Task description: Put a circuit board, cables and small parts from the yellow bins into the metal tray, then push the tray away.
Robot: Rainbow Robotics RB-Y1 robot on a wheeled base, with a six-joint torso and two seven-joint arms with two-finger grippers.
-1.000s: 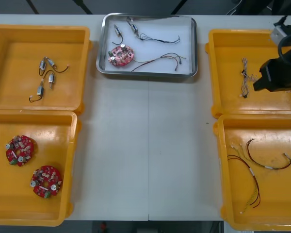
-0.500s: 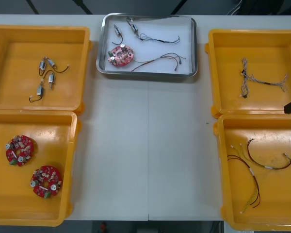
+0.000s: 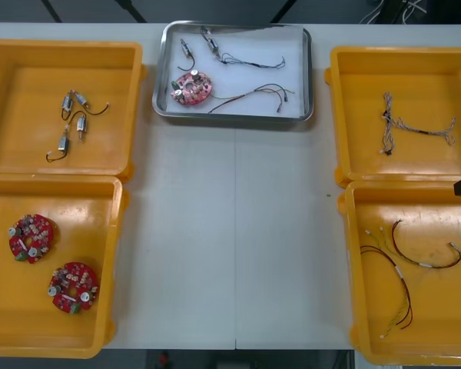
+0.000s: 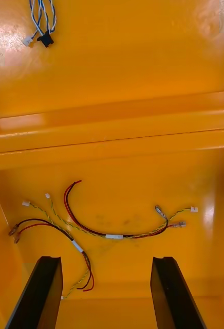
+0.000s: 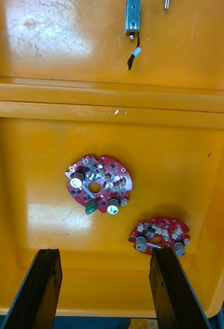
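The right gripper (image 4: 106, 261), spread, hangs over red and yellow cables (image 4: 117, 235) in the near right yellow bin (image 3: 351, 265), apparently clear of them; the left gripper (image 5: 104, 253), spread, hangs over circuit boards (image 5: 99, 183).

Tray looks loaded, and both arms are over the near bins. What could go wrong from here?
The metal tray already sits at the far edge of the table; a hard push may tip it off.
The right gripper, open, hangs over the red and yellow cables, which lie close to each other; a grasp may lift both.
The left gripper, open, hangs over two circuit boards lying close together; closing there may knock one.
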